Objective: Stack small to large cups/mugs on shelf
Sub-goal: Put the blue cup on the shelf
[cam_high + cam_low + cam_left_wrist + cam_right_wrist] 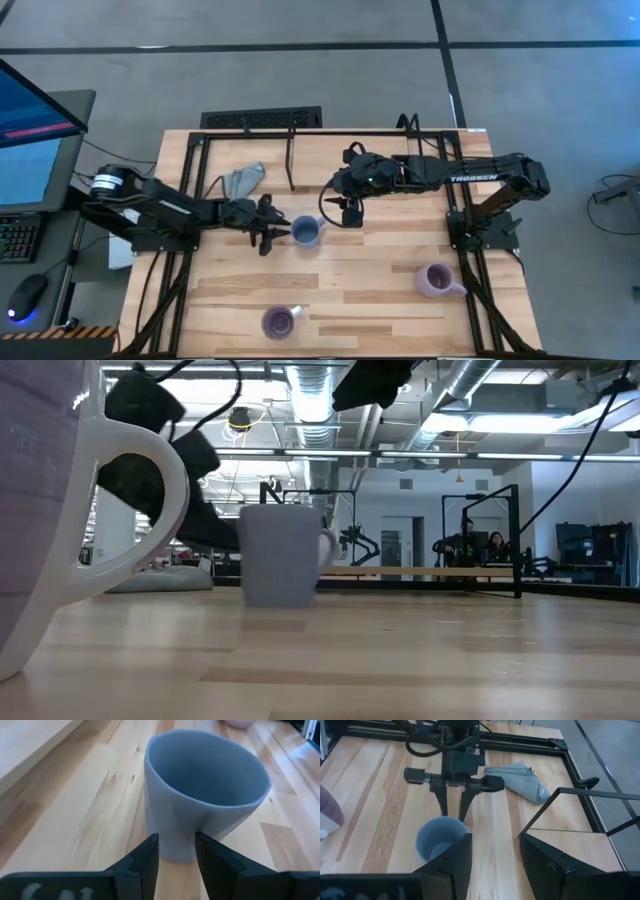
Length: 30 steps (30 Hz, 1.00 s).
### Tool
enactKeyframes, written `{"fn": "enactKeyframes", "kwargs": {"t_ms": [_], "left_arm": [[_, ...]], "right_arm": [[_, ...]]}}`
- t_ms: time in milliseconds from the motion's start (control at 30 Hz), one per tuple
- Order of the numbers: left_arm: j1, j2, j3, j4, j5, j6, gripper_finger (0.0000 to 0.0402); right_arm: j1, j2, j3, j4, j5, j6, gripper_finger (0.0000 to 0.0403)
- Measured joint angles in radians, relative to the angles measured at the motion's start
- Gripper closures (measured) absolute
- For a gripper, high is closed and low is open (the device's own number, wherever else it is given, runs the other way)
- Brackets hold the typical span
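Your left hand (268,232) sits low on the counter (360,275) with its fingers a narrow gap apart, tips just beside the blue-grey mug (306,232) but not around it. Your right hand (351,210) hangs just past that mug on its far side, fingers spread apart and gripping nothing. Beyond the blue-grey mug toward the back edge stands the shelf (292,160), with a grey folded cloth (243,180) beside it. The lilac mug (434,279) stands well off toward the right arm's base, and the purple mug (278,321) is near the front edge. In the low view the nearest mug is cut off, and people sit in the room behind.
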Motion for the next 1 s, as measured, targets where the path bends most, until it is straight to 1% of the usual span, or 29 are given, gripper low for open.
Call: {"fn": "enactKeyframes", "kwargs": {"t_ms": [133, 267, 367, 467, 633, 800, 1000], "left_arm": [[0.000, 0.055, 0.060, -0.002, 0.000, 0.051, 0.0283], [0.000, 0.061, 0.086, -0.002, 0.000, 0.103, 0.0283], [0.001, 0.041, 0.086, -0.010, -0.002, 0.130, 0.0283], [0.001, -0.005, 0.086, -0.093, -0.024, 0.147, 0.0283], [0.002, -0.146, 0.085, -0.286, -0.095, 0.189, 0.0283], [0.002, -0.346, 0.086, -0.469, -0.167, 0.233, 0.0283], [0.002, -0.570, 0.086, -0.681, -0.264, 0.241, 0.0283]], "right_arm": [[0.000, 0.000, 0.000, -0.035, 0.000, 0.000, 0.0217], [0.000, 0.000, 0.000, -0.074, 0.000, 0.001, 0.0217], [0.000, 0.000, 0.000, -0.079, 0.000, 0.008, 0.0217], [0.000, 0.000, 0.000, -0.097, 0.000, 0.008, 0.0217], [-0.007, 0.000, 0.000, -0.112, 0.000, 0.039, 0.0217], [-0.006, 0.000, 0.000, -0.101, 0.000, 0.056, 0.0217], [-0.012, 0.081, 0.001, -0.045, 0.000, 0.095, 0.0217]]}}
